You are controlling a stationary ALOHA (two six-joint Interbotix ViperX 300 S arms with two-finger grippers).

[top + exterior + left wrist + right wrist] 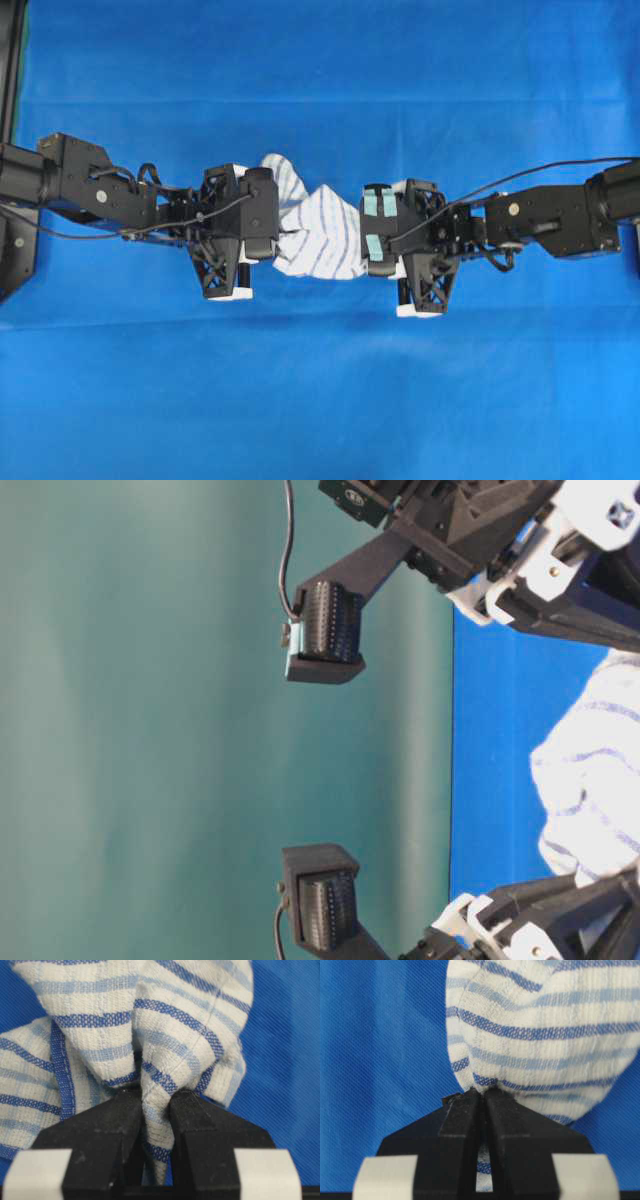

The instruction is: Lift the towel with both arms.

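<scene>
Stretching across mid-frame in the overhead view, the towel (pixel 318 232) spans L–R between the left gripper (pixel 155 1110) and right gripper (pixel 482 1105) — both clenched on opposite ends, equally near.

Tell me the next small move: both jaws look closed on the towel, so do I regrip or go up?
Probably go up: raise both arms together, slowly and evenly. The left gripper pinches a fold of the towel between shut jaws, and the right gripper clamps its other end. The cloth bunches between them over the tablecloth, so no regrip seems needed.
</scene>
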